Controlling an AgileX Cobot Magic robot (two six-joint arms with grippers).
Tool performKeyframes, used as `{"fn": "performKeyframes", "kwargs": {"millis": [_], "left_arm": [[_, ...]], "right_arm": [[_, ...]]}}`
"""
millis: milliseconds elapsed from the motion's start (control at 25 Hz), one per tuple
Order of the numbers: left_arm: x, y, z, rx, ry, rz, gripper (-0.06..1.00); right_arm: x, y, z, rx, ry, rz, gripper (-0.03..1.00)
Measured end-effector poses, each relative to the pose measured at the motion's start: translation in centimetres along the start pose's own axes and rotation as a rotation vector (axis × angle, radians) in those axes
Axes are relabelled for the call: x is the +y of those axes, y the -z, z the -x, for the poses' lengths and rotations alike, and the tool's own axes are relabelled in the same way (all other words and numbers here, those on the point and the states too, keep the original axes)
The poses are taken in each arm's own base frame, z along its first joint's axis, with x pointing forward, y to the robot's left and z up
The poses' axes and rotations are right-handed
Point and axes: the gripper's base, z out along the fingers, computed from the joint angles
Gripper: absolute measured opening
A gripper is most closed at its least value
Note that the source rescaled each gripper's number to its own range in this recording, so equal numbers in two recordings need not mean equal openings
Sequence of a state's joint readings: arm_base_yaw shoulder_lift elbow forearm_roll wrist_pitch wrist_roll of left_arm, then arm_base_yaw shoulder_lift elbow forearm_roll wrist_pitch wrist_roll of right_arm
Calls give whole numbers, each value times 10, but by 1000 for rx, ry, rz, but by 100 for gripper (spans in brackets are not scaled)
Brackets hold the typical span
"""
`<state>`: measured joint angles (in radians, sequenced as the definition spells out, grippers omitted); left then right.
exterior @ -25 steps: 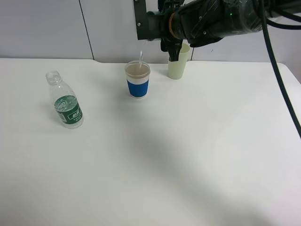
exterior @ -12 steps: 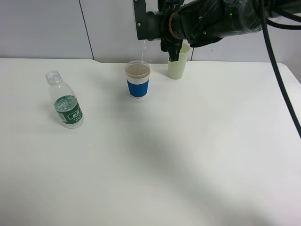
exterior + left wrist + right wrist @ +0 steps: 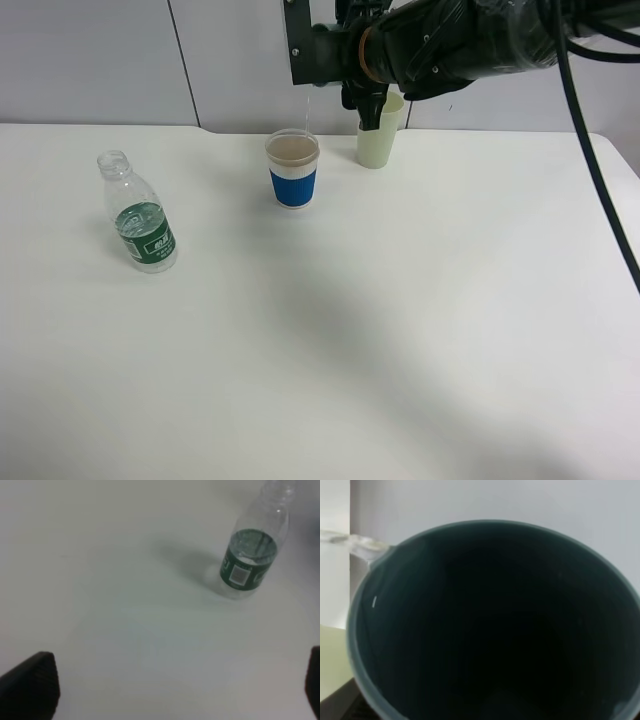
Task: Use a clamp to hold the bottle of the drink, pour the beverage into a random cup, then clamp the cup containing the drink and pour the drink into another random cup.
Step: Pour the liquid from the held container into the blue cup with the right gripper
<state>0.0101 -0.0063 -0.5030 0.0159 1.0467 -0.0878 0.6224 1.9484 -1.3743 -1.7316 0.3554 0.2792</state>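
The bottle of the drink [image 3: 140, 223] stands upright and capless at the table's left, part full; the left wrist view shows the bottle [image 3: 251, 560] well beyond my left gripper [image 3: 172, 690], which is open and empty. My right gripper [image 3: 320, 50] hangs high at the back, shut on the teal cup [image 3: 495, 625], which is tipped on its side. A thin thread of the beverage [image 3: 307, 108] falls from the cup's rim [image 3: 367, 550] into the blue-sleeved white cup [image 3: 293, 172] right below. In the exterior view the arm hides the teal cup.
A pale yellow-green cup [image 3: 380, 135] stands just right of the blue-sleeved cup, partly behind the right arm. The white table [image 3: 400, 330] ends at a grey wall at the back. A black cable [image 3: 600, 190] hangs along the right side.
The falling stream has thinned and sits slightly further right. Neither arm, the bottle nor the standing cups have moved.
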Motion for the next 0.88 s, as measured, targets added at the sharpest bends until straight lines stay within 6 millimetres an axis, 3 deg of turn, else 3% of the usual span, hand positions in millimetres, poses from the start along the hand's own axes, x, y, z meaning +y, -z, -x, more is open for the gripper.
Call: {"fn": "performKeyframes", "kwargs": {"millis": [880], "left_arm": [[0,0,0,0,0,0,100]], "right_arm": [[1,2,9,-35,228,1,0]]}}
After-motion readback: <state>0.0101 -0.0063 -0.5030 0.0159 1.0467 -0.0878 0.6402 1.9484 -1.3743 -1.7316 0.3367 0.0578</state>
